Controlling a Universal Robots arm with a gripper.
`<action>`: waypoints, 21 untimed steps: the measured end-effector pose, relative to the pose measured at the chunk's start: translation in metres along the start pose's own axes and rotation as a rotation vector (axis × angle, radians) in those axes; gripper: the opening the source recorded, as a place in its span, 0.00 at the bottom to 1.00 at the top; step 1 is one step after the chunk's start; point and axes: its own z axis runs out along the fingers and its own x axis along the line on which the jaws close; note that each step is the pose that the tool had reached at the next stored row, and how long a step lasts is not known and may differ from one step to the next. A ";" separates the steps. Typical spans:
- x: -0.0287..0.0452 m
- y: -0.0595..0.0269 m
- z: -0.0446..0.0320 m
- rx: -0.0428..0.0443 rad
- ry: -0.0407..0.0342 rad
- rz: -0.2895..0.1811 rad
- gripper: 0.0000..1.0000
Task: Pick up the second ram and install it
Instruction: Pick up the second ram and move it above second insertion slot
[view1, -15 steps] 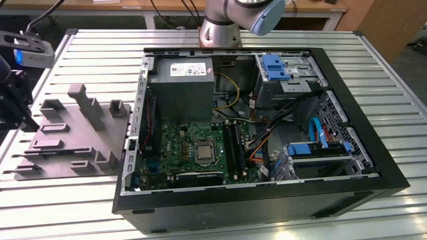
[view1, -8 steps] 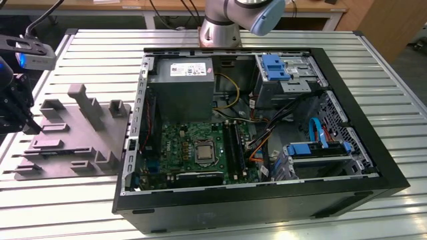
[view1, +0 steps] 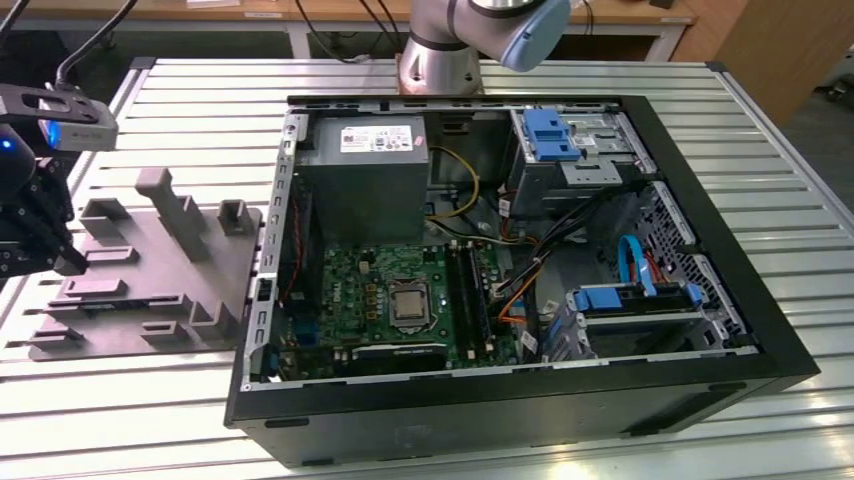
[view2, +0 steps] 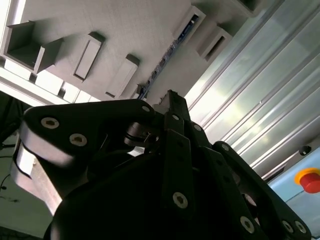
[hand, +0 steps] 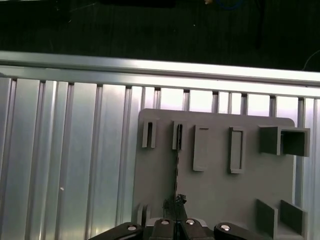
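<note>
I am looking over a ribbed aluminium table (view1: 774, 130), on which a large black computer case (view1: 721, 365) is lying open on its side, so that its green motherboard (view1: 387, 290) is facing upward and can be reached from above. Just beside the case, at the exterior view's left, a grey moulded fixture tray (view1: 160, 270) is resting on the table. Its raised blocks and narrow slots are there, I judge, to keep parts standing in a known position for picking. The black linkage gripper (view1: 40, 245) is hanging over the side of this tray that is farthest from the case. The second ram (hand: 176, 160), a long thin dark memory stick, is standing on its edge in the tray, with one end sitting in a narrow slot block, as both wrist views are showing. In the first wrist view it is appearing as a thin dark line running straight toward the gripper, so the gripper is lined up with the stick's near end. The pincer is closed, but not clamping the stick. As far as I can judge, the stick is not yet lifted out of the tray.
</note>
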 end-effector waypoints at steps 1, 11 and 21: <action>0.0000 0.0005 0.0015 0.0003 -0.0021 -0.001 0.10; -0.0001 0.0049 0.0188 0.0044 -0.0189 -0.008 0.10; 0.0001 0.0065 0.0339 0.0100 -0.0292 -0.028 0.10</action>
